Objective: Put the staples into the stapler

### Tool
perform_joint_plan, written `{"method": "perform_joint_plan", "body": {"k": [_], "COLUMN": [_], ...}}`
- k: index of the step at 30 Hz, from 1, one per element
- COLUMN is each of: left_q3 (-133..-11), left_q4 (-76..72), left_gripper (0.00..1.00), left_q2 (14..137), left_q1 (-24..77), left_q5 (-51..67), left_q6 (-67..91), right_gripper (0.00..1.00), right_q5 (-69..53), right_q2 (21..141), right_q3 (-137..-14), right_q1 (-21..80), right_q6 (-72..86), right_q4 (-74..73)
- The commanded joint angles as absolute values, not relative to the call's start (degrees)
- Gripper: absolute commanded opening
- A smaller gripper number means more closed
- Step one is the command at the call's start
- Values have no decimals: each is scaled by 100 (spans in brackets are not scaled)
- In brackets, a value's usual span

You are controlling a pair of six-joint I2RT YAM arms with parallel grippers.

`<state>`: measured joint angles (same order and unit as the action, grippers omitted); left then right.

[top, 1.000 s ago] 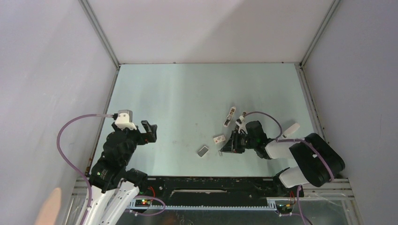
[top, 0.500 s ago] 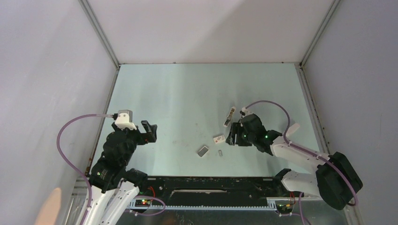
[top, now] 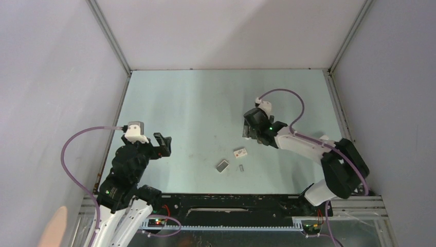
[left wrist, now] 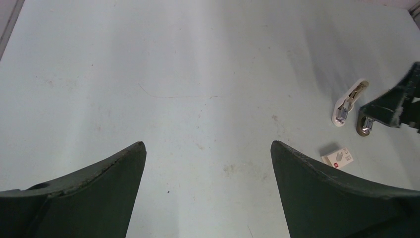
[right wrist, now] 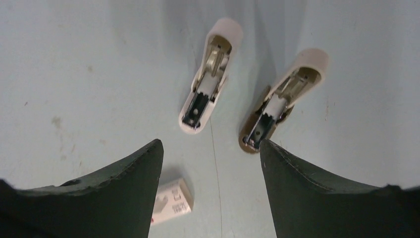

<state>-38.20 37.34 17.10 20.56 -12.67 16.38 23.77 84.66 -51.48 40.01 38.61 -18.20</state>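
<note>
Two elongated staplers lie opened on the pale green table: a whitish one on the left and a brown and whitish one (right wrist: 283,104) on the right, metal channels facing up. My right gripper (right wrist: 210,144) is open and empty, hovering just short of them, its right fingertip close to the right stapler. In the top view my right gripper (top: 250,131) covers the staplers. The small white printed box (right wrist: 171,202) lies by my left finger. The grey staples tray (top: 222,165) lies nearer the arm bases. My left gripper (left wrist: 207,144) is open and empty, far to the left.
A tiny grey strip (top: 241,168) lies beside the tray. The white box (top: 240,153) sits between the tray and the right gripper. The left wrist view shows the staplers and the box (left wrist: 338,157). Grey walls enclose the table.
My right arm has swung away from the near edge, past the white box, and now hovers over the staplers. The left arm has not moved.
</note>
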Motion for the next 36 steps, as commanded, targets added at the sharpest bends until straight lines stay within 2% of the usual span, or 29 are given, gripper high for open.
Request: {"method": "perform_joint_plan", "body": {"k": [1, 14, 18, 24, 36], "left_q3": [-3800, -3797, -3797, -3797, -3792], "left_q4": [3558, 3523, 3521, 3516, 3530], "left_gripper": [100, 100, 100, 100, 100], "left_q2": [1654, 1625, 1634, 1645, 1661], "left_q1": [1995, 1978, 1973, 1967, 1959], "left_q5": [-1173, -1121, -1106, -1090, -1105], "left_q6": [1510, 1510, 1506, 1511, 1503], "right_gripper": [74, 67, 61, 44, 29], "right_q5": [3111, 3175, 3115, 2882, 1175], "right_q2": [9222, 10642, 10813, 10916, 10933], "right_q3": [-5775, -6571, -6601, -6600, -6597], "right_q1": [3994, 3780, 3774, 3809, 4637], "right_q6": [4061, 4471, 4465, 4250, 2376], "right_q4": [-1868, -1902, -1769, -1593, -478]}}
